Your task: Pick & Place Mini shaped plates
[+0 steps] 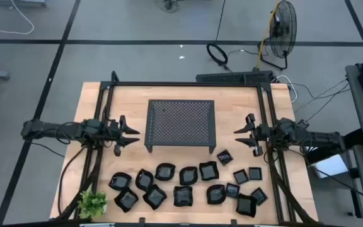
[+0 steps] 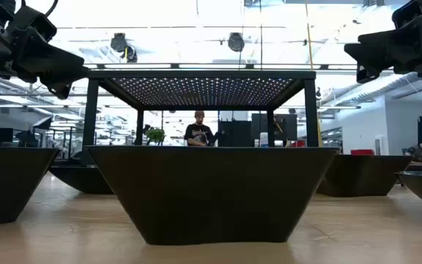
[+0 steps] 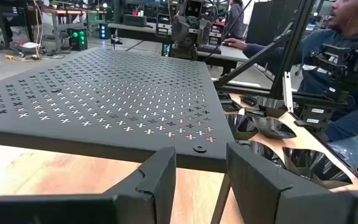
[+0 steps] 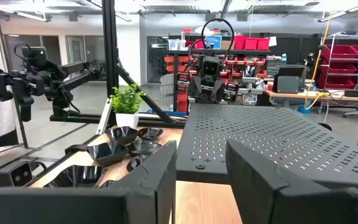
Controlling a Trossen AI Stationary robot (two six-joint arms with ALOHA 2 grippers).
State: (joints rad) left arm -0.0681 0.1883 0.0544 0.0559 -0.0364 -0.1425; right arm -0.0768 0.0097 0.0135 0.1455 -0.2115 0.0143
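Several mini shaped plates point(image 1: 165, 171), small glossy black dishes, lie scattered on the wooden table along its near part; one point(image 2: 211, 191) fills the low view. They also show in the left wrist view point(image 3: 272, 127) and the right wrist view point(image 4: 120, 146). My left gripper point(image 1: 130, 133) point(image 3: 201, 180) hovers open just left of the black perforated rack point(image 1: 181, 124), pointing at it. My right gripper point(image 1: 243, 133) point(image 4: 201, 177) hovers open just right of the rack, facing it. Neither has anything between its fingers.
The rack stands on legs at the table's middle, its top point(image 3: 104, 93) about level with both grippers. A small green plant point(image 1: 93, 203) sits at the near left corner. Black frame bars point(image 1: 106, 107) flank the table. A person point(image 3: 347, 74) sits beyond the right side.
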